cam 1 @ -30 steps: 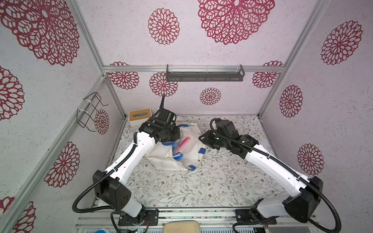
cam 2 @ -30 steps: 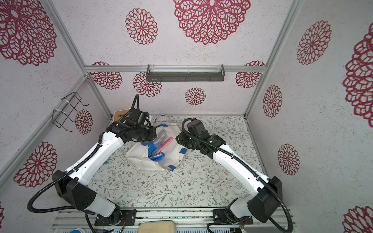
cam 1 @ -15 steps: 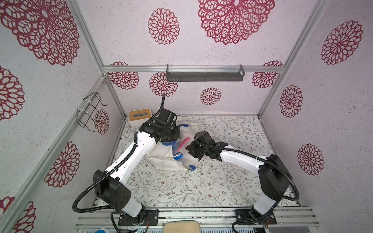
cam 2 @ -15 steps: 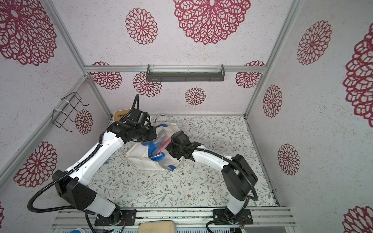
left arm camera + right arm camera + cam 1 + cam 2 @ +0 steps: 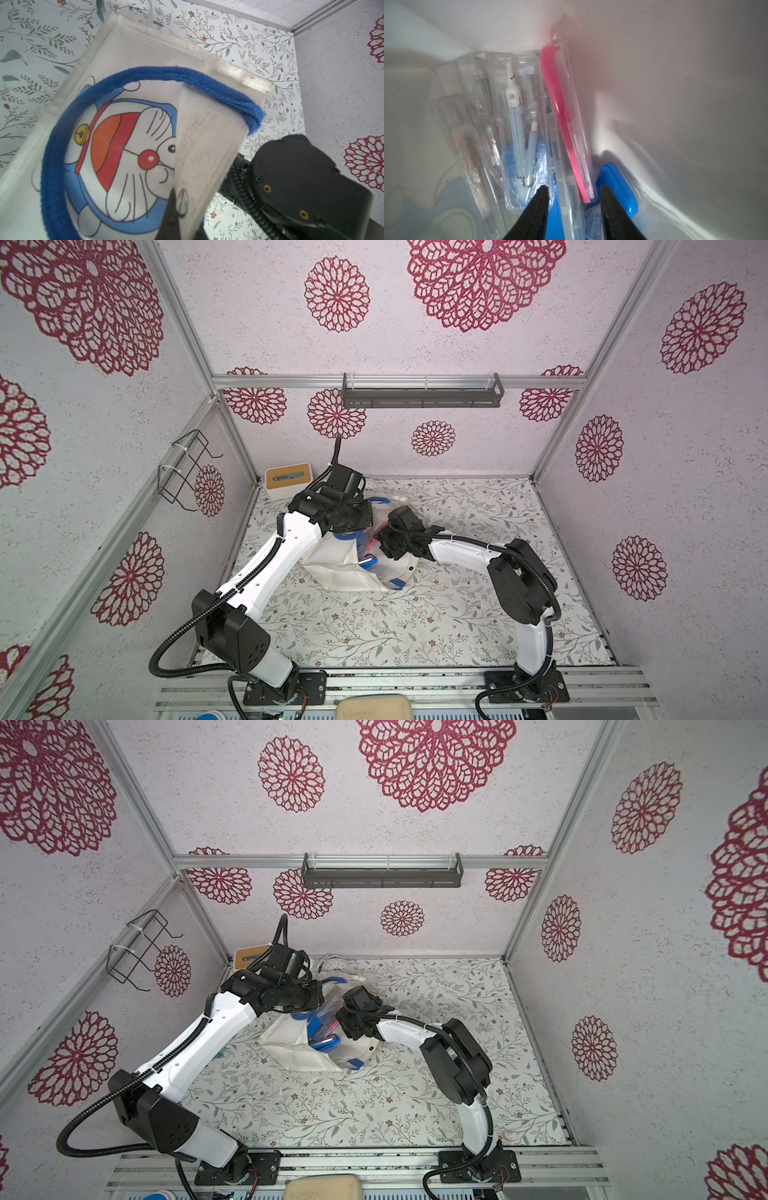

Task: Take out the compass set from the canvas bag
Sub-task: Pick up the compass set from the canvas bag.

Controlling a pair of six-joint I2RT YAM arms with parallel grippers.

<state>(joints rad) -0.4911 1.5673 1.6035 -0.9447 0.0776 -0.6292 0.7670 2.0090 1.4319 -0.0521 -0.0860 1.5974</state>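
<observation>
The off-white canvas bag (image 5: 332, 568) (image 5: 286, 1048) lies on its side on the floral table, its cartoon print (image 5: 124, 149) and blue handle (image 5: 187, 74) filling the left wrist view. My left gripper (image 5: 180, 209) is shut on the bag's upper rim flap (image 5: 207, 145) and holds the mouth up. My right gripper (image 5: 574, 191) (image 5: 380, 537) is inside the mouth, open. The compass set (image 5: 519, 124), a clear case with a pale-blue compass, lies just beyond its jaws. Between the fingertips (image 5: 543, 192) are the ends of a clear case and a pink-edged case (image 5: 564, 124).
A blue-edged case (image 5: 618, 185) lies beside the pink one inside the bag. An alarm clock (image 5: 128, 8) stands behind the bag near the back wall. A tissue box (image 5: 288, 479) sits in the back left corner. A wire rack (image 5: 187, 468) and grey shelf (image 5: 422, 391) hang on the walls.
My right arm has swung left and pushed its gripper into the bag's mouth, with the jaws spreading wider. The left arm and the bag have stayed put.
</observation>
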